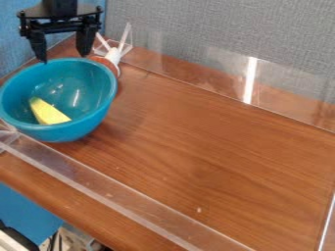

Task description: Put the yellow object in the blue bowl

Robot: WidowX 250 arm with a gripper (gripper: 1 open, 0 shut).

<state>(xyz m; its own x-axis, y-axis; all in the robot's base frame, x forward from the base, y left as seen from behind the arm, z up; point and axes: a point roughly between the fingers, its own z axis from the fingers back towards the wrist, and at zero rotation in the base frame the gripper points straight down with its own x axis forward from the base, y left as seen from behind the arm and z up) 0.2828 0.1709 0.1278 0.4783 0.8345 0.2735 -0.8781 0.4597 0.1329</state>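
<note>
The yellow object (50, 112) lies inside the blue bowl (92, 110), on its bottom toward the left. The bowl stands at the far left of the wooden table. Just above the bowl's back rim hangs my black gripper (63, 45), its two fingers spread wide apart with nothing between them.
A clear acrylic wall (249, 74) runs along the back of the table and a low clear rail (105, 191) along its front edge. A small white and red object (116, 51) sits behind the bowl by the back wall.
</note>
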